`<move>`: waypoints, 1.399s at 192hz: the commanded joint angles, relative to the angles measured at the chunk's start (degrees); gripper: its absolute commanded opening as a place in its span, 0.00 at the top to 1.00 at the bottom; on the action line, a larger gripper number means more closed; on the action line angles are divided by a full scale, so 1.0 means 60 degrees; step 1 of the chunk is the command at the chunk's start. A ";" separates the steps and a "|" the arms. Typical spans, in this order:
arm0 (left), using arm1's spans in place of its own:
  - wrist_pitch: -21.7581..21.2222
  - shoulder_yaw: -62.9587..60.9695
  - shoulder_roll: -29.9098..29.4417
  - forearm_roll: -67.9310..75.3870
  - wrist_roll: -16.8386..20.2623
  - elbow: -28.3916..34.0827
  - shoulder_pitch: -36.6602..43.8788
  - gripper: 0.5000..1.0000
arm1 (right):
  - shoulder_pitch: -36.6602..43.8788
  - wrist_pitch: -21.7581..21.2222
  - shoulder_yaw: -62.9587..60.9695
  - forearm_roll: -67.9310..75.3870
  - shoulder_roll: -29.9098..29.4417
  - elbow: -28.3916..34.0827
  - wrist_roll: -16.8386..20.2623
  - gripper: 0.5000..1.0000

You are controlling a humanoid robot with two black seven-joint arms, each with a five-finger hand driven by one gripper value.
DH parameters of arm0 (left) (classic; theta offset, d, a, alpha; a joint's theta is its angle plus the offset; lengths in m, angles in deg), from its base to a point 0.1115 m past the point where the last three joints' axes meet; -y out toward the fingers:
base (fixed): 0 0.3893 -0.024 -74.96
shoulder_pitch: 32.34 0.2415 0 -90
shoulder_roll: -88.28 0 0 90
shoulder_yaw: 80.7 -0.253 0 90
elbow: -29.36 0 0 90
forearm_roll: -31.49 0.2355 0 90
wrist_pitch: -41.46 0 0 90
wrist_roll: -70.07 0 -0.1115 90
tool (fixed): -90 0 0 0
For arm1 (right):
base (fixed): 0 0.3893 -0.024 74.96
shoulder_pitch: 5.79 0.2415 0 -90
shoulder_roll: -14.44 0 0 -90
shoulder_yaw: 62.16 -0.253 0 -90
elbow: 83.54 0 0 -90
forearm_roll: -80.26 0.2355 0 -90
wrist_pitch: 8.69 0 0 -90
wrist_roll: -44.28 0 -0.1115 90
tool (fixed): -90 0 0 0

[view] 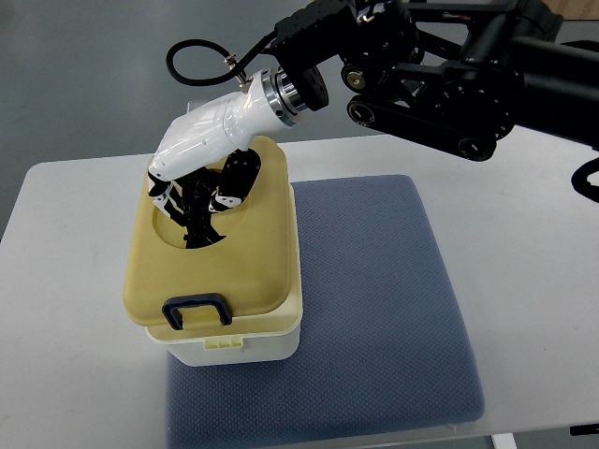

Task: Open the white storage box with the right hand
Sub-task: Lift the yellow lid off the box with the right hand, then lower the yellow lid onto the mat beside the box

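White storage box (245, 344) with cream lid (253, 271) sits on blue mat (374, 309), at mat's 9 o'clock edge, on white tabletop (65, 281). Dark handle (197, 311) at lid's 6 o'clock. Right robot hand (201, 201) reaches into lid's round recess; finger closure cannot be told

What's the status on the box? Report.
Right robot hand on the lid's top recess, grasp unclear. White storage box with lid lifting off, on blue mat. Left robot hand out of view. Nothing in the way.
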 commanded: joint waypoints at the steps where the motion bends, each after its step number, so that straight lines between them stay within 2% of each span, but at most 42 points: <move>1: 0.0000 0.0000 0.0000 0.0000 -0.0004 0.0000 0.0000 0.00 | -0.0001 -0.0003 -0.0284 0.0000 0.0135 -0.0196 -0.0016 1.00; 65: 0.0000 0.0000 0.0000 0.0000 -0.0004 0.0000 0.0000 0.00 | -0.0485 0.0143 -0.0884 0.0132 0.1717 -0.0357 -0.0002 1.00; 87: 0.0000 0.0000 0.0000 0.0000 -0.0004 0.0000 0.0000 0.00 | -0.0719 0.0451 -0.0899 0.0146 0.2507 -0.0664 -0.0016 1.00; 136: 0.0000 0.0000 0.0000 0.0000 -0.0004 0.0000 0.0000 0.00 | -0.1890 0.1271 -0.0899 0.0146 0.3562 -0.1367 -0.0016 1.00; 187: 0.0000 0.0000 0.0000 0.0000 -0.0004 0.0000 0.0000 0.00 | -0.3062 0.2311 -0.0899 0.0498 0.3929 -0.2100 -0.0016 1.00; 237: 0.0000 0.0000 0.0000 0.0000 0.0011 0.0000 0.0000 0.00 | -0.3795 0.2633 -0.0899 0.0996 0.4002 -0.2745 -0.0046 0.99; 268: -0.0015 0.0000 0.0000 0.0000 -0.0004 0.0000 0.0000 0.00 | -0.4264 0.2839 -0.0899 0.1011 0.4002 -0.2789 -0.0046 0.99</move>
